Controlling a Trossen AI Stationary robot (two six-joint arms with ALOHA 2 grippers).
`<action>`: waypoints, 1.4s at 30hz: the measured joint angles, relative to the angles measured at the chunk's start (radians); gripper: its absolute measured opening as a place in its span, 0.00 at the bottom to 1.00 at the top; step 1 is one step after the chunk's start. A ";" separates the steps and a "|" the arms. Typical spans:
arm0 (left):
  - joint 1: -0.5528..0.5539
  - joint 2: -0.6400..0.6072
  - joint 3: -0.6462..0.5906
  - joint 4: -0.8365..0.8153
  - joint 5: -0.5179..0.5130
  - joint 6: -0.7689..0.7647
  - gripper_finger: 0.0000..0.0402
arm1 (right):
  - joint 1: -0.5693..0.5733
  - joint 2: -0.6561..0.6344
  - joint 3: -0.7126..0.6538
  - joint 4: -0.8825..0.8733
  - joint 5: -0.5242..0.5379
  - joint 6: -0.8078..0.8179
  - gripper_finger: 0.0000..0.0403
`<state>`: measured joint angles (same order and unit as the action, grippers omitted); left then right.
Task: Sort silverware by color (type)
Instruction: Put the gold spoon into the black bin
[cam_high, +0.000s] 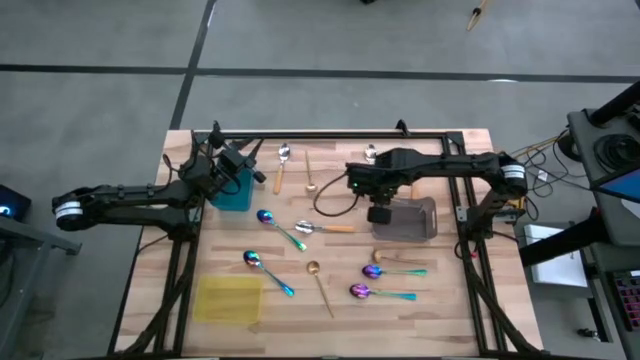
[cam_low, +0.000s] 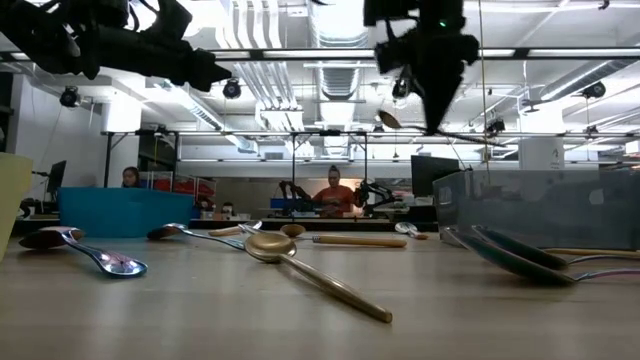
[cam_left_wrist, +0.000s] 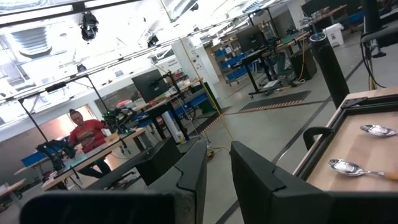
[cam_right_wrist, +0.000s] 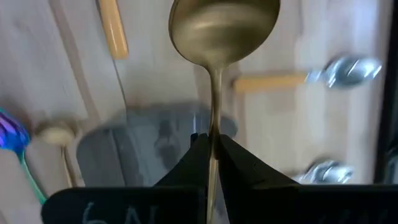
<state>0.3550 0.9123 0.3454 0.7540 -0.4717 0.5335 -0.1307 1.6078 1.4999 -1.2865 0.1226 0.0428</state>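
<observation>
While the right gripper (cam_right_wrist: 211, 152) pinches a gold spoon (cam_right_wrist: 221, 37) by its thin handle above the grey tray (cam_high: 412, 222), the spoon could swivel and drop toward six o'clock, missing it.

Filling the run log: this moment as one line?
right gripper | shut on thin gold spoon | above grey tray | left gripper over teal tray

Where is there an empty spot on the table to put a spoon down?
Bare wood lies between the teal tray and the yellow tray, and along the front right corner. The middle is crowded: blue-purple spoons and a gold spoon lie scattered beside the grey tray.
</observation>
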 joint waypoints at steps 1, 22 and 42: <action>0.000 0.000 0.000 -0.001 0.000 0.000 0.14 | 0.002 -0.007 -0.028 -0.002 -0.003 0.013 0.03; 0.000 0.003 0.000 -0.001 0.000 0.000 0.14 | 0.028 -0.015 -0.336 0.043 -0.018 0.035 0.03; 0.000 0.003 0.000 -0.001 0.000 0.000 0.14 | 0.028 -0.015 -0.470 0.239 -0.015 -0.036 0.03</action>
<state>0.3551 0.9150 0.3454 0.7528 -0.4717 0.5336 -0.1028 1.5925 1.0298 -1.0475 0.1078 0.0067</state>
